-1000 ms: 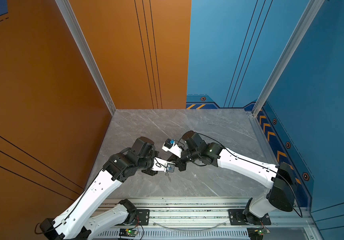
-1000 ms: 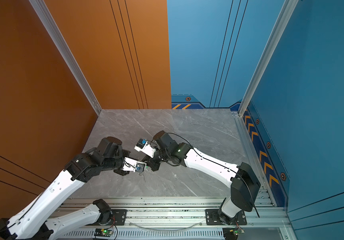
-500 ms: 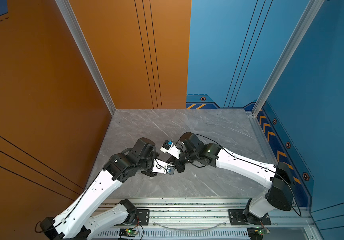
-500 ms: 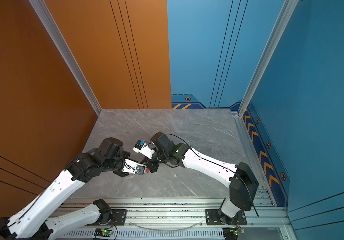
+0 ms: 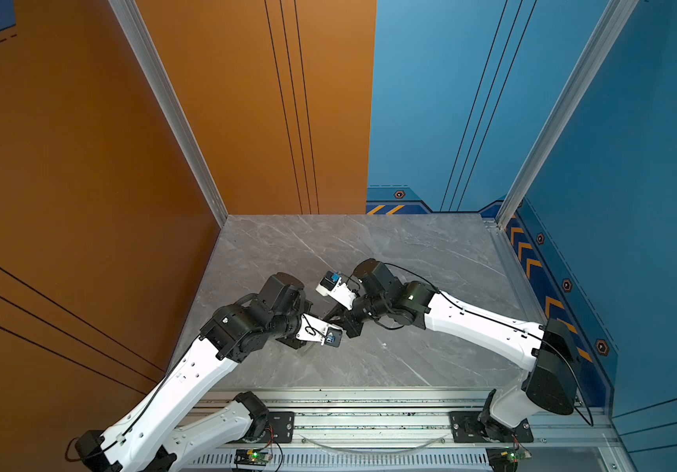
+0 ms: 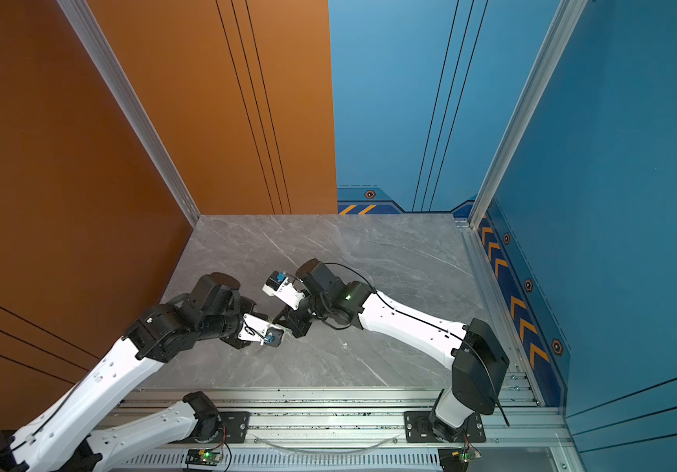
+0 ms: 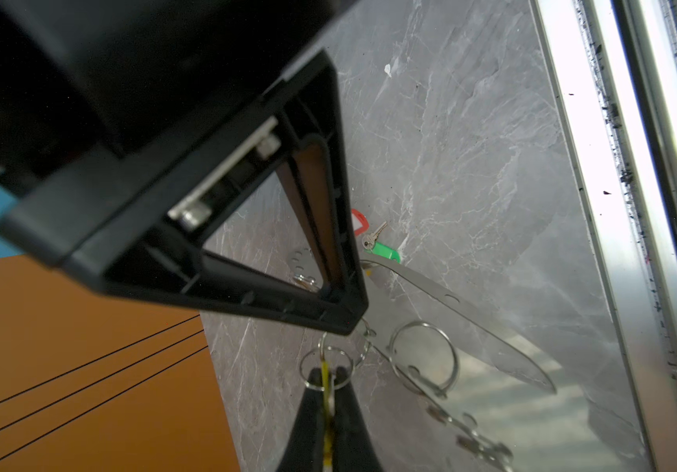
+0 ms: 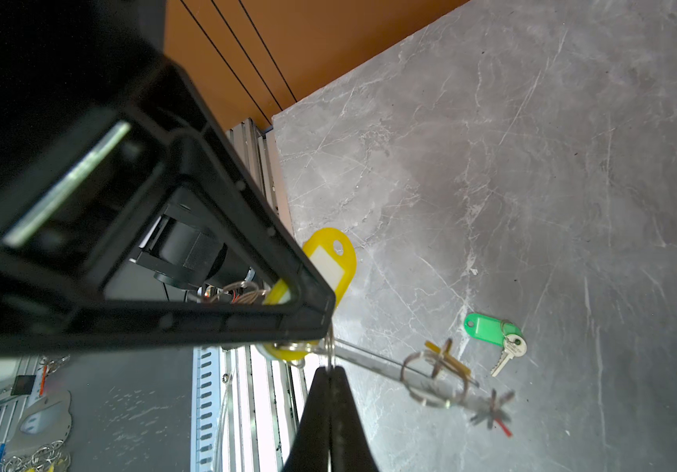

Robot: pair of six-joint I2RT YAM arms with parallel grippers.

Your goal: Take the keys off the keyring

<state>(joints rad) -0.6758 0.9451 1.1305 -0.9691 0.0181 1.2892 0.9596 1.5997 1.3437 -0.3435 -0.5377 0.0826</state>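
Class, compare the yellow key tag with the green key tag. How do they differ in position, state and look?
The yellow tag is pinched in the left gripper, above the table; the green tag lies loose on the table. The yellow tag shows a white label; the green tag a plain face. The green tag carries a silver key; none shows on the yellow tag. Both are rounded plastic tags with a hole.

Likely robot lab, panelled walls (image 5: 83, 163), aluminium rail (image 5: 369, 412)
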